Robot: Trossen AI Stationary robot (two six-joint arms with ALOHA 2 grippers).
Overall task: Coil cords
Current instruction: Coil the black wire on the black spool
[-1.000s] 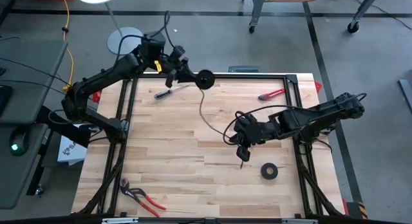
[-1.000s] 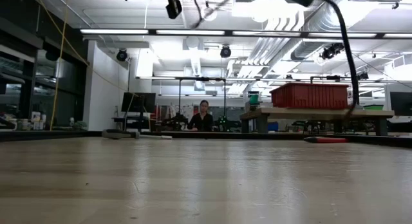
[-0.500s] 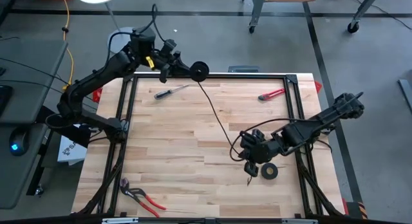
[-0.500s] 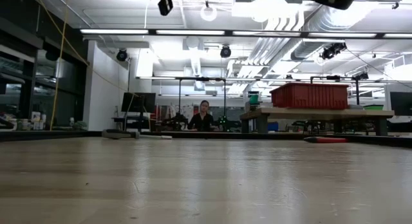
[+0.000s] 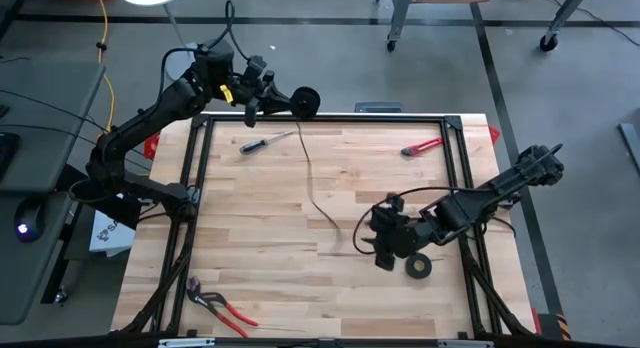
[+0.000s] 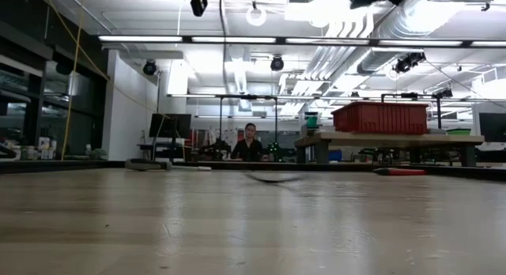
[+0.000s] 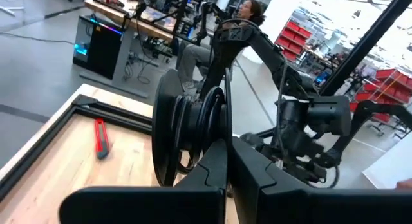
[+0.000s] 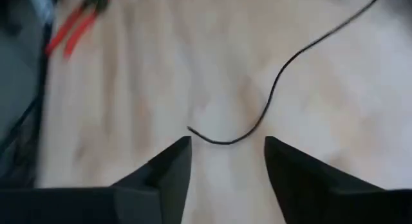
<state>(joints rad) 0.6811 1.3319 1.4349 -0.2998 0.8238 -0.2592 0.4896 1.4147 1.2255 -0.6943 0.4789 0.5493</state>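
High view: 2 dark arms are working over 1 wooden table (image 5: pixel 250 238), and no brand, label or writing is readable in any picture. The left gripper (image 5: pixel 262 96) is hanging past the table's far edge, its fingers closing on 1 black spool (image 5: pixel 306 100); in the left wrist view that spool (image 7: pixel 183 134) is sitting clamped between the 2 fingers, with black windings showing between its flanges. 1 thin black cord (image 5: pixel 315 183) is running down from the spool over the boards, bending near the table's middle and ending in a loose tail near the right gripper (image 5: pixel 385 250). That gripper is hovering well above the table's right half, just beside 1 black tape roll (image 5: pixel 417 266). In the right wrist view its 2 fingers (image 8: pixel 166 170) are standing wide apart and holding nothing, and the cord's free end (image 8: pixel 222 139) is loose in the air above the wood between and just ahead of them. Elsewhere on the table, 1 screwdriver (image 5: pixel 266 142) is lying near the far left corner, 1 red tool (image 5: pixel 421 146) near the far right, and 1 pair of red-handled pliers (image 5: pixel 220 306) near the front left. 1 yellow cable (image 5: pixel 104 48) is trailing over the floor to the left. In the low view, 1 person (image 6: pixel 251 144) is sitting far back in the room, and 1 red bin (image 6: pixel 381 118) is resting on a bench.
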